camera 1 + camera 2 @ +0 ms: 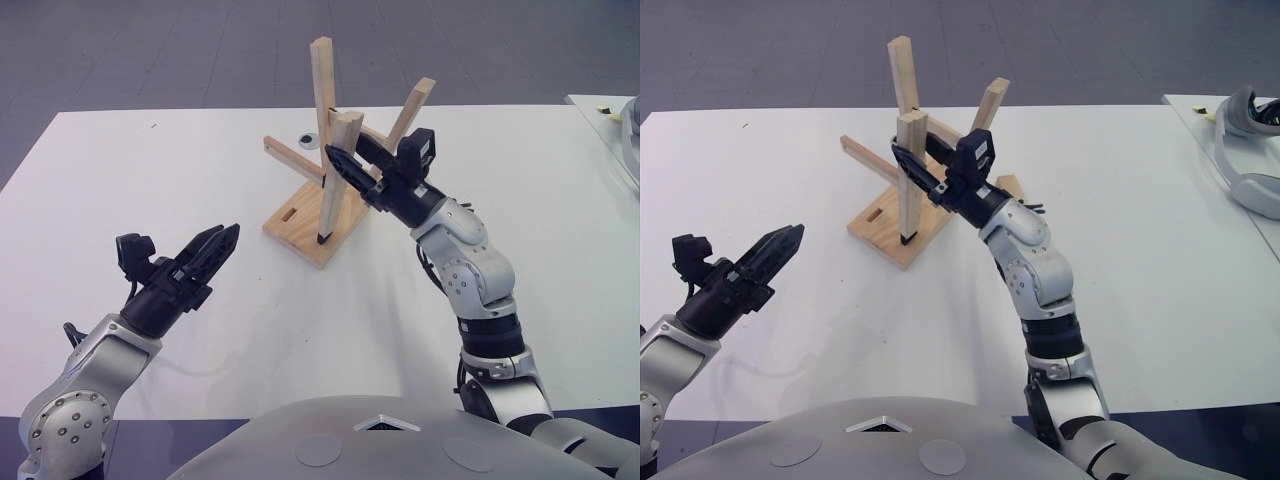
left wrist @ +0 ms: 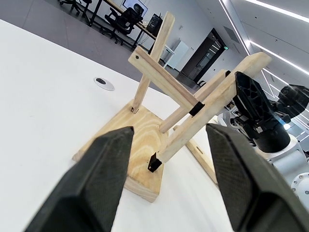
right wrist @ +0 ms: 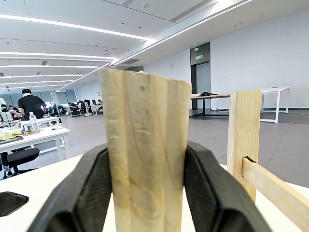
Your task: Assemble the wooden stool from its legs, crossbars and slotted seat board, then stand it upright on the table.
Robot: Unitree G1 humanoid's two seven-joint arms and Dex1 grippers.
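The slotted seat board lies on the white table at centre back. Three wooden legs stick up out of it at slants, joined by a crossbar. My right gripper is shut on the upper part of the nearest leg, with a black finger on each side of the wood. My left gripper hovers open above the table, to the front left of the board and apart from it, pointing towards it. Its two fingers frame the stool.
A loose wooden piece lies on the table behind my right arm. A white round grommet with a black centre sits in the tabletop behind the stool. A white headset rests on a second table at the far right. Bare tabletop surrounds the left arm.
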